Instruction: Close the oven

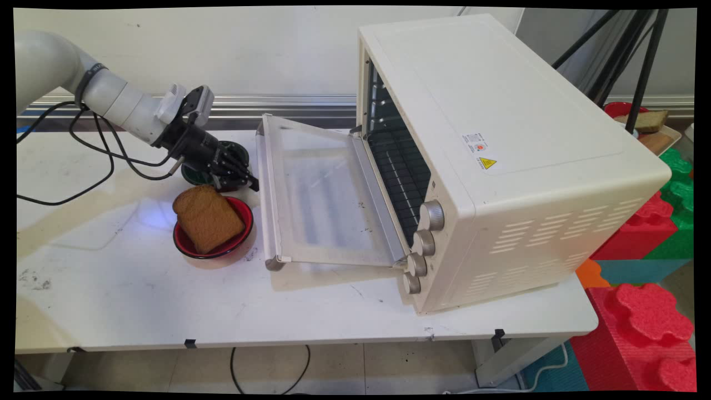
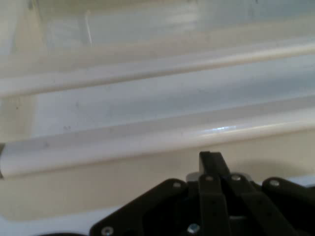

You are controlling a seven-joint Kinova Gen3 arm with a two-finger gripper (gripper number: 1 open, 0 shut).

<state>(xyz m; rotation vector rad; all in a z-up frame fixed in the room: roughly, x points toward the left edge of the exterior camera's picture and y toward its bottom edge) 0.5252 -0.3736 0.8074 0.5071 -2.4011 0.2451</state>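
Fingers pressed together with nothing between them: in the hand view we see the two fingertips [image 2: 211,160] meeting in one narrow black stub above the linkage. The gripper [image 1: 253,184] hangs low over the white surface [image 1: 122,289], pointing toward the outer edge of the oven door [image 1: 319,203], which lies dropped open and roughly level. The door's handle bar [image 2: 147,142] runs across the hand view just beyond the fingertips; we judge them very near it, and we cannot tell whether they touch.

Oven [image 1: 500,150] sits at the right of the surface, cavity open, rack visible inside, four knobs down the front corner.

Slice of toast [image 1: 206,218] lies tilted in a red bowl [image 1: 239,236], just in front of the gripper and below it as the main view shows it, close beside the door's outer edge. A dark green round thing [image 1: 195,175] sits behind the gripper, mostly hidden by it.

Risks, as we judge them:
- Bowl and toast sit close under the wrist; a downward or near-side drift of the arm could clip the toast or tip the bowl.
- Closed fingertips pushing on the handle bar could slip off its rounded face.
- Black cables [image 1: 100,161] droop to the surface behind the arm and could drag.
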